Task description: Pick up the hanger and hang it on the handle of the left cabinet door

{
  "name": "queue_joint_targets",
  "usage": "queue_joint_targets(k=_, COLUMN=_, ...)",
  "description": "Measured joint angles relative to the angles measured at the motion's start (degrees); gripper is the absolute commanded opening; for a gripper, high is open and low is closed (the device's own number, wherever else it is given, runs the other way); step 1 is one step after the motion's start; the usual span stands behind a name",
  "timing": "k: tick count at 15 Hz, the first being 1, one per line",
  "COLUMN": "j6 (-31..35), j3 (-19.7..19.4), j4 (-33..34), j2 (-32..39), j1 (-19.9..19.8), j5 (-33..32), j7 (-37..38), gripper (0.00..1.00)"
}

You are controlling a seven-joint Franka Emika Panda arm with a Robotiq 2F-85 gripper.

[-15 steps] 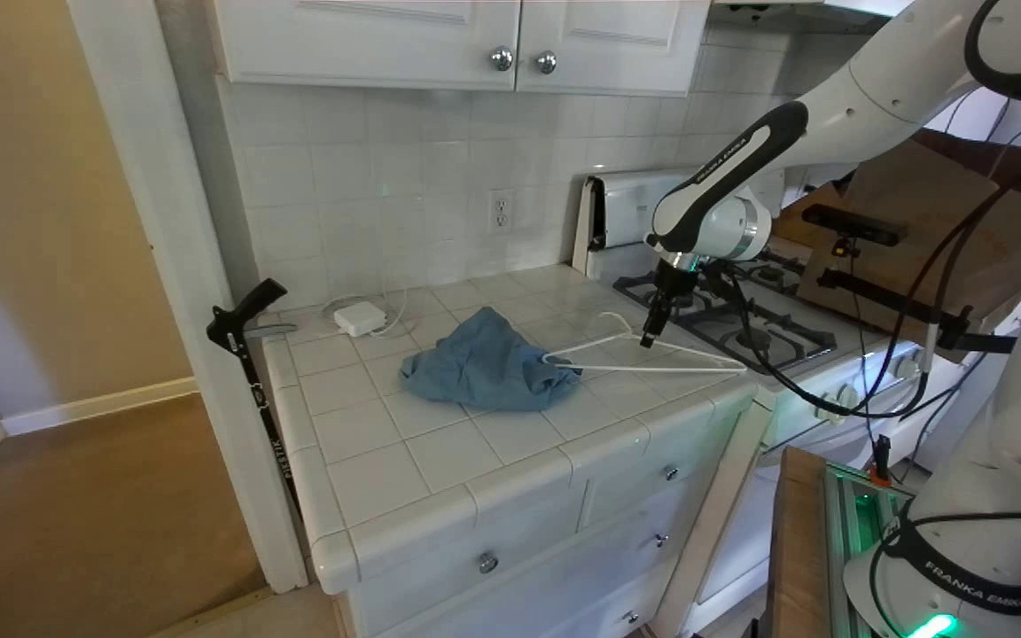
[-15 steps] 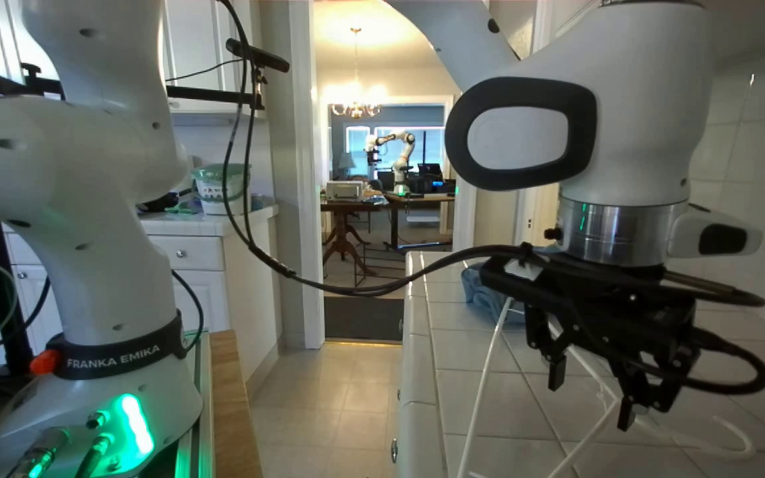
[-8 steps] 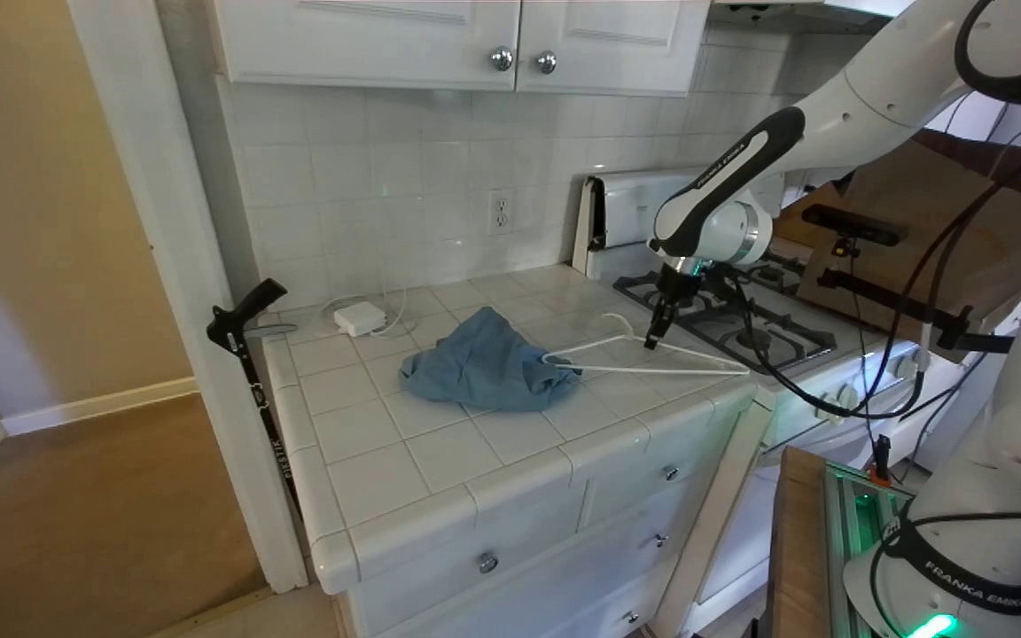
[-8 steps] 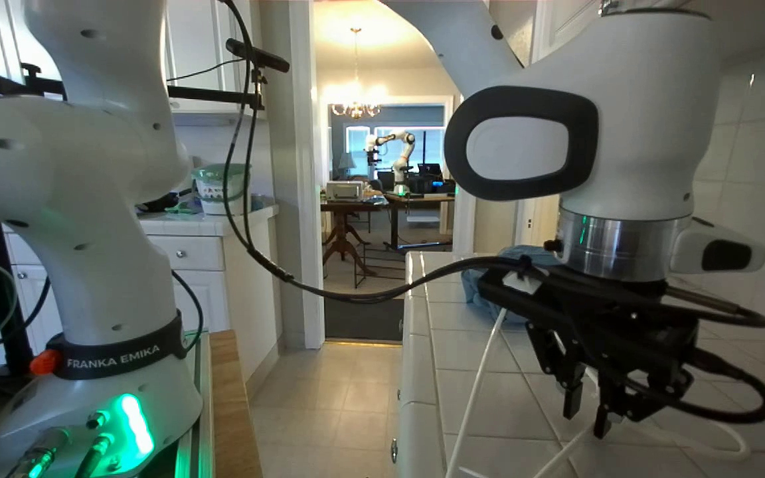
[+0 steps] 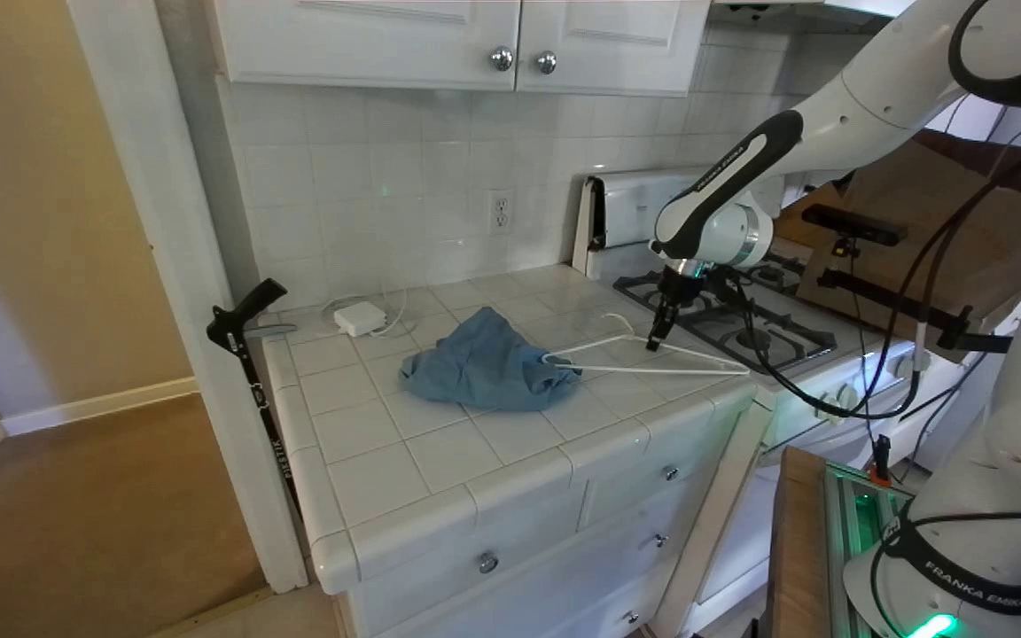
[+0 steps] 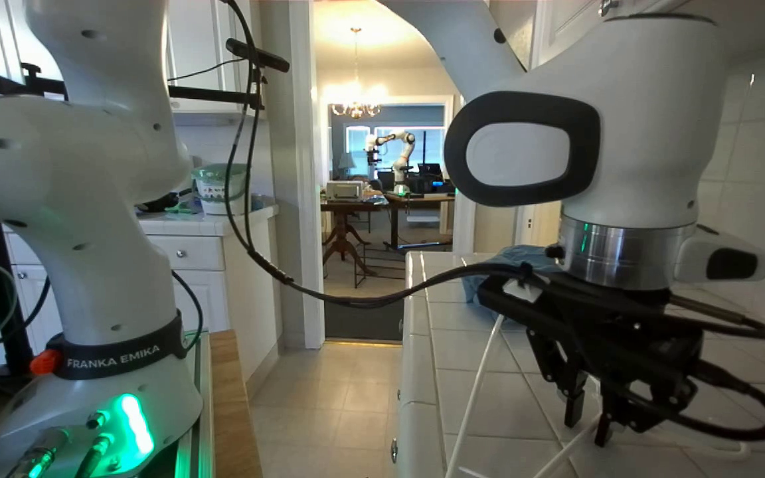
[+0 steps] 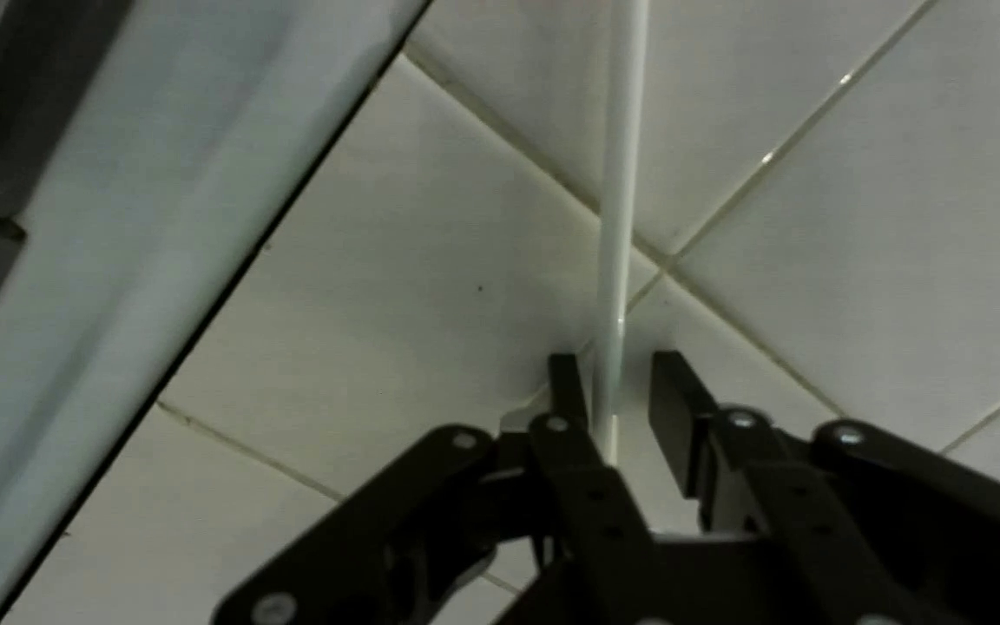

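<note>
A: Wrist view. What's the gripper point(image 7: 615, 360) doing?

B: Not grasping anything: fingers point(image 7: 566, 382) apart, bottom centre, one bar of the hanger point(image 7: 617, 217) between them. Gap each side, tighter on the frame's left.

A: How to grab it clean?

B: Centre on the bar, then close slowly so one finger doesn't shove it across the tile counter point(image 7: 812, 260). Can't tell if the tips are low enough. Check before lifting.

A: Exterior?

B: In an exterior view the hanger lies on the counter, right of frame centre. Its left corner meets the blue cloth point(image 5: 488, 363); can't tell if it's caught under. I'd lift straight up, watch for snagging. Keep the hook point(image 5: 624, 320) free for the knob point(image 5: 502, 58) on the left cabinet door point(image 5: 369, 44), top of frame.

A: Diff vs a second ago?

B: In an exterior view the long bar point(image 6: 478, 382), lower right half, sits a touch further left. Probably nudged. The gripper is lower in frame, its fingers closer together.
</note>
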Motion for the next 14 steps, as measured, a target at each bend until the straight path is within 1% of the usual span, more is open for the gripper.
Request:
queue_joint_targets(k=2, j6=0.42, j3=0.0, j4=0.0, j2=0.04, j1=-0.12, j5=0.0, j7=0.0, gripper=0.0)
queue_joint_targets(k=3, j6=0.46, j3=0.0, j4=-0.01, j2=0.07, j1=-0.14, j5=0.0, j7=0.0, gripper=0.02)
queue_joint_targets(k=8, j6=0.56, j3=0.02, j4=-0.01, j2=0.07, j1=-0.13, j5=0.0, j7=0.0, gripper=0.02)
queue_joint_targets(k=10, j6=1.7, j3=0.01, j4=-0.05, j2=-0.35, j1=0.13, j5=-0.32, j7=1.13, gripper=0.02)
queue_joint_targets(k=14, j6=6.05, j3=-0.7, j4=-1.92, j2=-4.98, j1=2.22, j5=-6.5, j7=8.14, gripper=0.02)
